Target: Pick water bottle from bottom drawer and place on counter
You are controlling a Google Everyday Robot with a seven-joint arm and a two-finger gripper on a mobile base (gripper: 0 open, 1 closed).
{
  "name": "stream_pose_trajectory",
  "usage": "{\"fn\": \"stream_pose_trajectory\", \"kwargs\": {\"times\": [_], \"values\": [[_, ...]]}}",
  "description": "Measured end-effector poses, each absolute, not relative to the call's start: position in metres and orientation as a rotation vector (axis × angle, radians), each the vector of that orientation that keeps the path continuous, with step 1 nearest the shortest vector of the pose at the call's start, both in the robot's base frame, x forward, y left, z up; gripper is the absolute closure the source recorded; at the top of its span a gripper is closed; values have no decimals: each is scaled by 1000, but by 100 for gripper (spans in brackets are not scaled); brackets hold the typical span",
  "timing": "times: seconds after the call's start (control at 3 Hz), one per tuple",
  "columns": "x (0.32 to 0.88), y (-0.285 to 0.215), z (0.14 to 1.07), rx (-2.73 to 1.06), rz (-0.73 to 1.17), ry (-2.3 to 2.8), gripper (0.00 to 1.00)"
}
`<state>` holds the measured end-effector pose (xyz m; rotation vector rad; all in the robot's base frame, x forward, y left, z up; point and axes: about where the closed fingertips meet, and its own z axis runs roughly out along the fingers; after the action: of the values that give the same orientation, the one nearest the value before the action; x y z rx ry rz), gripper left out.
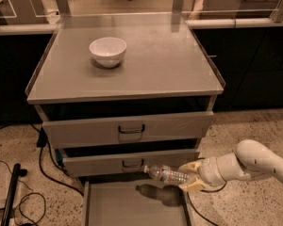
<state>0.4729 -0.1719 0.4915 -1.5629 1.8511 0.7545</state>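
Grey sheet metal makes up the whole cabinet, and its flat, thin-rimmed tabletop [165, 65] fills the upper half of the view. A small round white bowl [108, 51] stands on it toward 10 o'clock, well apart from everything else.

Below the tabletop, the two upper drawers with dark handles [127, 128] are each pulled out a little. The bottom drawer [127, 208], a wide shallow grey tray with a plain floor, stands pulled out at 6 o'clock.

A small clear crinkled plastic water bottle [167, 174] with a white cap lies nearly level in the air above that tray. Its cap points toward 9 o'clock and sits just beside the middle drawer's handle. It does not touch the drawer floor, where its dark shadow [155, 193] falls directly beneath it.

The pincer [186, 176] is at about 5 o'clock in the view, over the drawer's right-hand side. Its two tan fingers [189, 166] pinch the bottle's base end from above and below. The white rounded arm [254, 163] runs off from there toward 3 o'clock.

Black cables [45, 166] trail over the speckled floor [245, 126] at 8 o'clock.
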Motion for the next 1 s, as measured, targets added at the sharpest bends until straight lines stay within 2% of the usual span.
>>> {"fn": "stream_pose_trajectory", "kwargs": {"times": [0.67,1.0], "values": [[472,-171,495,-1570,746,1846,100],[467,-169,522,-1628,668,1812,100]]}}
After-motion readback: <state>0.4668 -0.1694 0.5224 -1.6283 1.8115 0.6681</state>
